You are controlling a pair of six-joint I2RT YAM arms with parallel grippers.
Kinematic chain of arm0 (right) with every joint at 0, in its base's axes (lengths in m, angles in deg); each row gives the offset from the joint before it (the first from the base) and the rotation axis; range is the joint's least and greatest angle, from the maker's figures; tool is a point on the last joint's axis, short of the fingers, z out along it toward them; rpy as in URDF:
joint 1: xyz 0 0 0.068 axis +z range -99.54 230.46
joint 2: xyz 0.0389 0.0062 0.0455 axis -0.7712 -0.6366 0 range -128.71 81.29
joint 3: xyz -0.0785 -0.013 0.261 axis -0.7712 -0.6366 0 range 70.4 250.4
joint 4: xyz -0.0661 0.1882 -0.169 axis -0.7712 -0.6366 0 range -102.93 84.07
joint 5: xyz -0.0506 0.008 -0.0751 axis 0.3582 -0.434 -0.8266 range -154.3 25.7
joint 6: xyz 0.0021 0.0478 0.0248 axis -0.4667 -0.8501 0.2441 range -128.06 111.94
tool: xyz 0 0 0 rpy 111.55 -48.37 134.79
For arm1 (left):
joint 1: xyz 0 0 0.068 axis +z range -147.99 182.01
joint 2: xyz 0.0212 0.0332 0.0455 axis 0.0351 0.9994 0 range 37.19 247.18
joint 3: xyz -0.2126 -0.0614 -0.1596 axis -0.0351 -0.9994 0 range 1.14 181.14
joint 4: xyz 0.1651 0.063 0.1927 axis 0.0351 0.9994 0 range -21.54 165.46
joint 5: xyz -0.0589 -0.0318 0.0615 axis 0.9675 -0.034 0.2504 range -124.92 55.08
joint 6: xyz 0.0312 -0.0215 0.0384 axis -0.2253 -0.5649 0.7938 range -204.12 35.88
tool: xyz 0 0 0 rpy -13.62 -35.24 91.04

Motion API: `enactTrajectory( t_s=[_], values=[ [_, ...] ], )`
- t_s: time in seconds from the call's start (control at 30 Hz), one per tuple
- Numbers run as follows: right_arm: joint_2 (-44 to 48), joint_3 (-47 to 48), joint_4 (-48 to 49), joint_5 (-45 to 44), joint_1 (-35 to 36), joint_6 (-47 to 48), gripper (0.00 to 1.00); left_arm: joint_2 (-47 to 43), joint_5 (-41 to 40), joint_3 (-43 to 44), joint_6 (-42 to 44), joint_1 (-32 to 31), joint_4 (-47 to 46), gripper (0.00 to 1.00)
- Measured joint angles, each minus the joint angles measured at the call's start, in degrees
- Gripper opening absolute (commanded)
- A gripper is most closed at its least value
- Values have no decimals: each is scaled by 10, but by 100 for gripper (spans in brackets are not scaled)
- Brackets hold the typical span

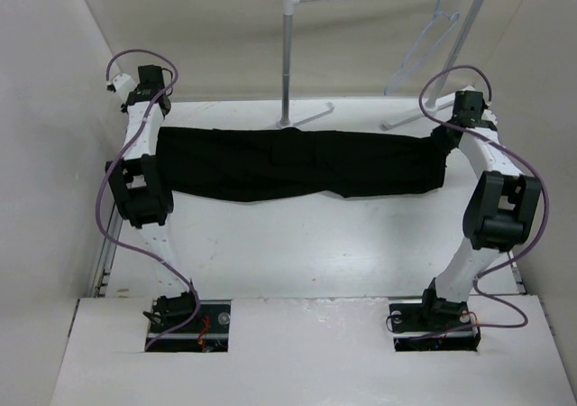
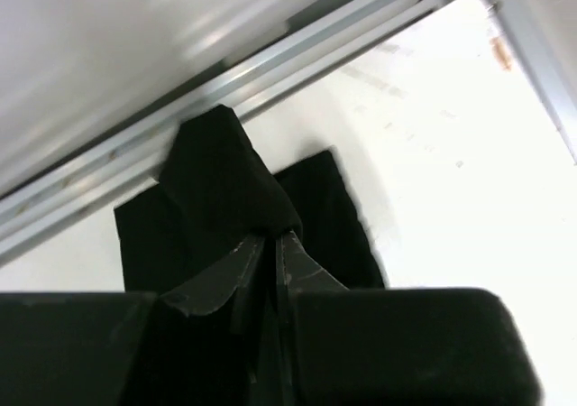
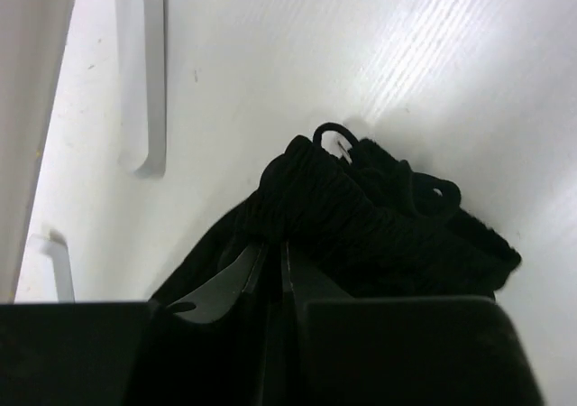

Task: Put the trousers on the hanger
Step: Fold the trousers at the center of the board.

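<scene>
The black trousers (image 1: 288, 164) are stretched flat across the table from left to right. My left gripper (image 1: 151, 122) is shut on their left end; in the left wrist view the cloth (image 2: 225, 176) bunches up out of the closed jaws (image 2: 272, 239). My right gripper (image 1: 448, 135) is shut on the right end, the gathered waistband with a drawstring loop (image 3: 361, 207), pinched between the closed jaws (image 3: 275, 244). The pale hanger (image 1: 433, 36) hangs by its hook from the white rack's rail at the back right.
The white tube garment rack (image 1: 288, 59) stands at the back, its feet (image 1: 306, 117) on the table behind the trousers. A rack foot (image 3: 142, 72) shows in the right wrist view. White walls enclose left and back; a metal rail (image 2: 270, 63) edges the table's left.
</scene>
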Motion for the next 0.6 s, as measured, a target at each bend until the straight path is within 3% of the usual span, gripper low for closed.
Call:
enactTrajectory(
  t_s=[0.13, 0.23, 0.3, 0.4, 0.43, 0.5, 0.57, 0.6],
  values=[
    [-66, 54, 0, -11, -2, 9, 41, 59, -9, 46, 31, -5, -33, 32],
    [-97, 82, 0, -17, -7, 15, 62, 83, -11, 48, 52, -6, -48, 54],
    [-99, 84, -2, -21, -9, 21, 68, 87, -11, 46, 60, -5, -50, 61],
    [-84, 78, 0, -22, -9, 30, 70, 63, -8, 15, 63, -4, -68, 65],
    [-68, 64, 6, -22, -8, 33, 68, 42, -6, -13, 63, -2, -76, 66],
    [-17, 16, 21, -23, -5, 40, 54, -11, 1, -80, 60, 3, -87, 66],
    [47, -42, 34, -23, 1, 44, 20, -80, 14, -157, 47, 14, -95, 60],
    [83, -74, 47, -24, 5, 43, 11, -118, 24, -200, 35, 22, -103, 55]
  ],
)
